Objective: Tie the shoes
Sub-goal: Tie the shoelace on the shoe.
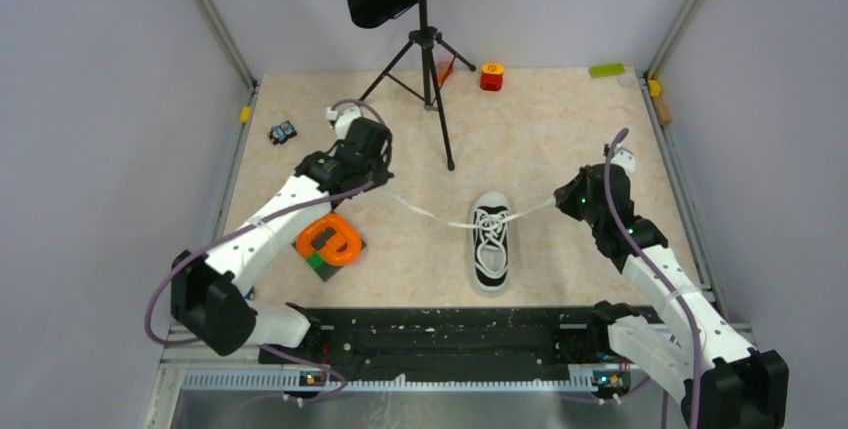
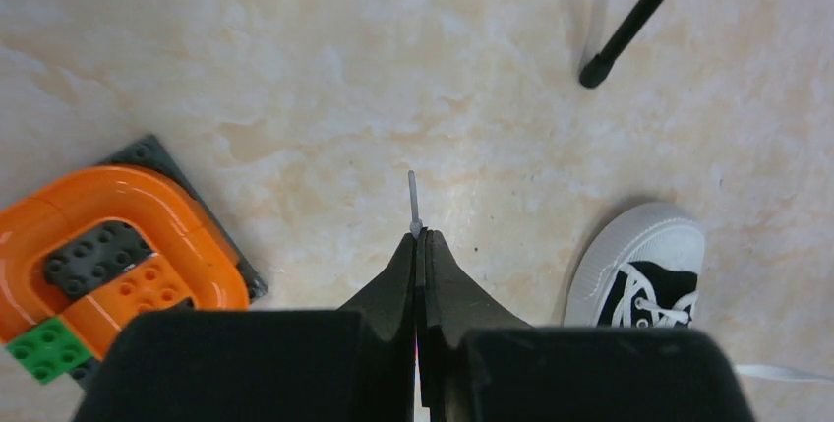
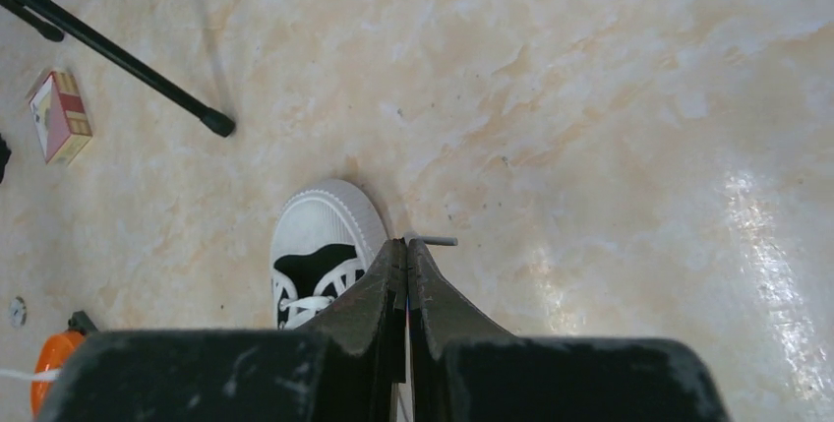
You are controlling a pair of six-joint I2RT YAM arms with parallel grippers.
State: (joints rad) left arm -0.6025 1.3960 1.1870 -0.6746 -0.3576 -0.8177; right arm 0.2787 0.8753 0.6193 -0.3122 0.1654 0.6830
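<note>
A beige marbled tabletop (image 1: 560, 119) is enclosed by pale walls. At its far side a black perforated music stand on a tripod (image 1: 428, 39) is set. Right of the middle, the small black canvas sneaker with white toe cap and sole (image 1: 491, 241) is laid upright, with the toe turned to the far side. An orange curved brick toy on a grey baseplate (image 1: 330, 241) is placed to the left of it.

The left gripper (image 1: 383, 187) is clenched on the left white lace (image 1: 425, 212), and the right gripper (image 1: 562, 199) on the right white lace (image 1: 532, 209). Both laces are drawn out sideways from the shoe. Each lace tip (image 2: 414, 196) is seen protruding past closed fingers. A small red box (image 1: 491, 76) is set at the far edge.
</note>
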